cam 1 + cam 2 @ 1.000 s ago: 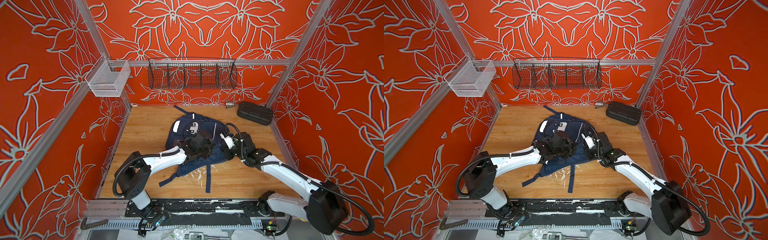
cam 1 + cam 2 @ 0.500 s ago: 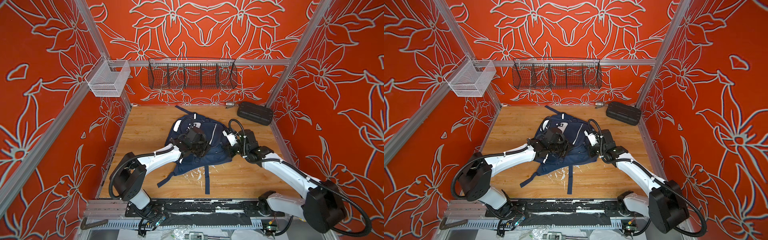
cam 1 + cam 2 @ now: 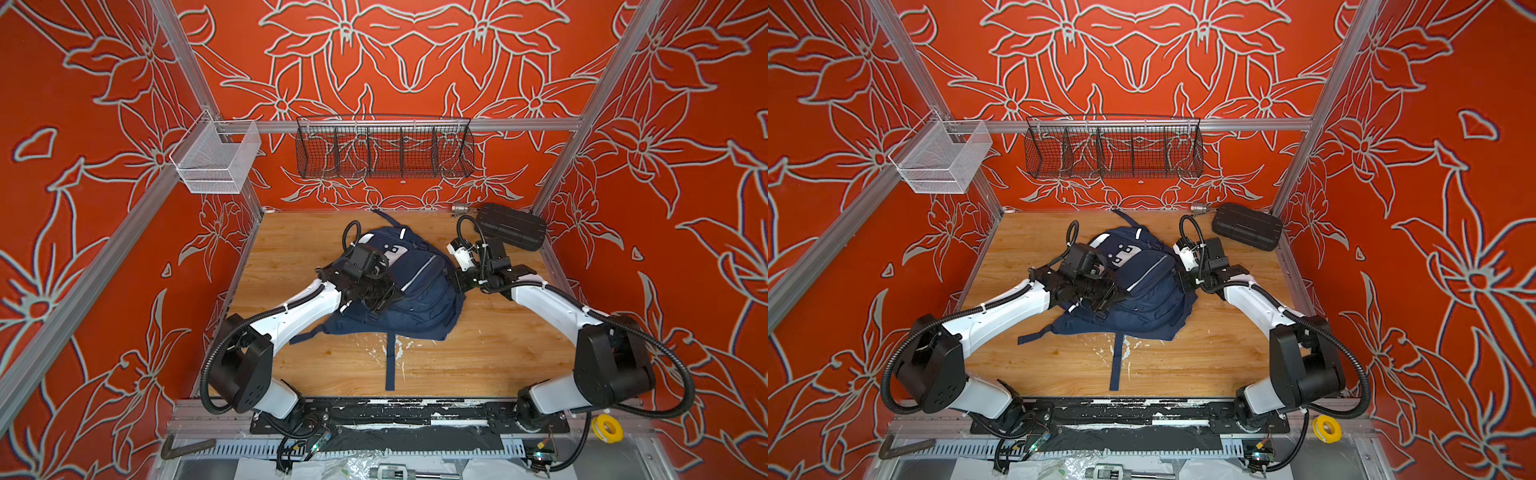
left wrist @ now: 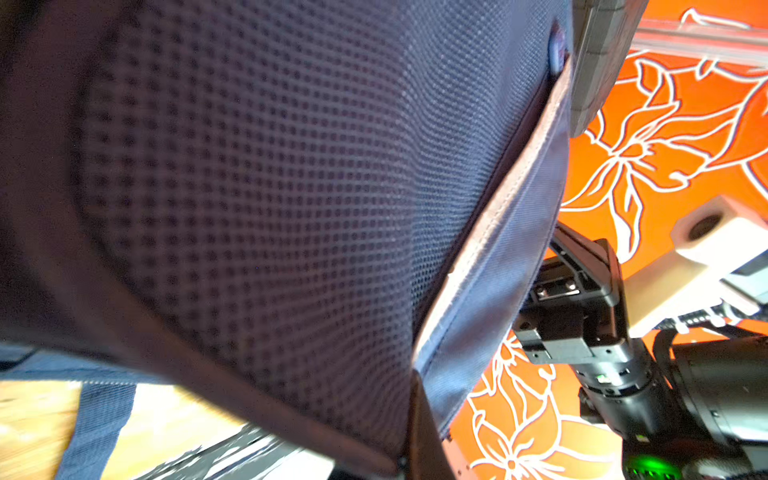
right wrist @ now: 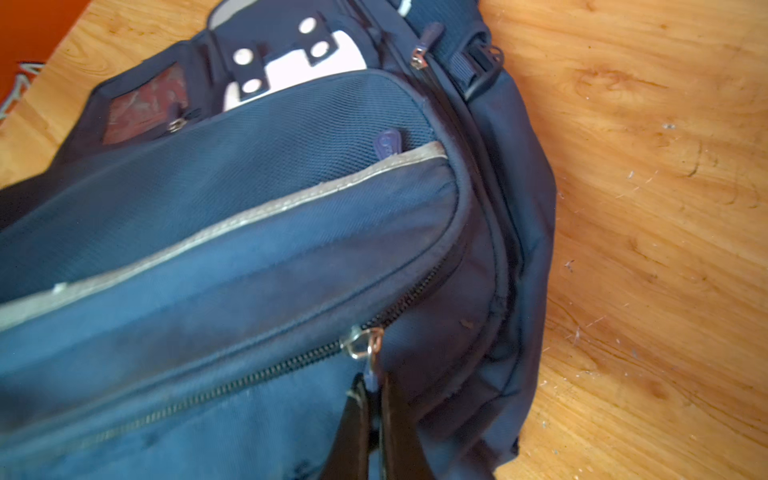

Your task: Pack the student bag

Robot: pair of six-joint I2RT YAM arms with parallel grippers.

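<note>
So the student bag (image 3: pixel 419 291) was lying flat around the middle of the wooden table (image 3: pixel 478 361), front pockets facing up, with one navy strap (image 3: pixel 390 361) trailing off toward the near edge where the arms are mounted. The right gripper (image 5: pixel 372 386) had come in low at the bag's right side, and its two dark fingers (image 5: pixel 353 428) were pinched tight on the zip pull (image 5: pixel 371 376) of a front pocket, right below the little silver ring on the slider. That zip looked closed along the stretch I could see. The left gripper (image 3: pixel 382 297) was buried against the other side of the bag with its jaws closed right down. Its wrist camera was basically smothered in navy mesh fabric, so I honestly couldn't tell if it had any cloth caught in there. The black ribbed case (image 3: pixel 511 226) was sitting off in the far right corner, well apart from the bag.
</note>
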